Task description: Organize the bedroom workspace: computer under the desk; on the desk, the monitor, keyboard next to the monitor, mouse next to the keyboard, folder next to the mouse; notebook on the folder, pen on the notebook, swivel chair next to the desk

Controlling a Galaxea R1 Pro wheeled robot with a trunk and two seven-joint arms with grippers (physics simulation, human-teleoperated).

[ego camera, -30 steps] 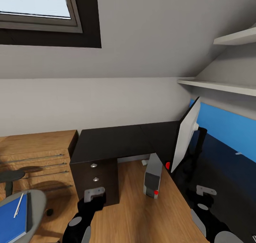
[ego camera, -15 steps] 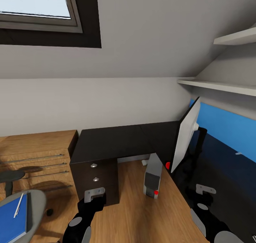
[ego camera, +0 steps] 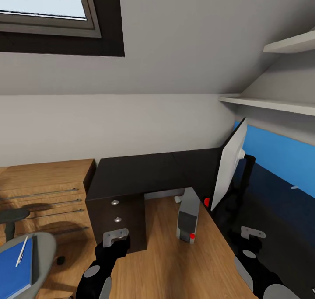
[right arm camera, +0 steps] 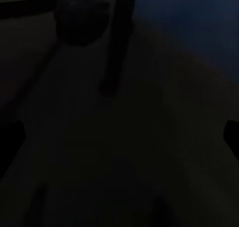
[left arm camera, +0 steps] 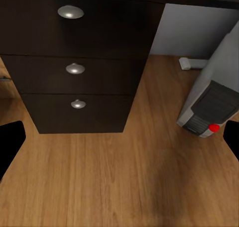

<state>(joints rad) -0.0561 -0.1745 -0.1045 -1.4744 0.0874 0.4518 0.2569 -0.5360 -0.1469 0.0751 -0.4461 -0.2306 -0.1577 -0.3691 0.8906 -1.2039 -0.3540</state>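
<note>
The computer [ego camera: 189,216] leans on the floor beneath the desk [ego camera: 148,174], at three o'clock of its drawer unit [left arm camera: 79,62]. The monitor [ego camera: 227,170] stands on top. Both grippers hang idle, fingers spread wide, likely while the robot travels.

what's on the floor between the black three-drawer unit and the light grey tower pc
A small white object lies on the wooden floor between the black three-drawer unit and the light grey tower PC, seen in the left wrist view and head view.

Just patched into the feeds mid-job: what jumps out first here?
The monitor stands edge-on on the black desk, its pale back towards us. Below it the grey computer leans on the wooden floor beside the drawer unit. At lower left, a blue folder with a pen lies on the swivel chair.
</note>
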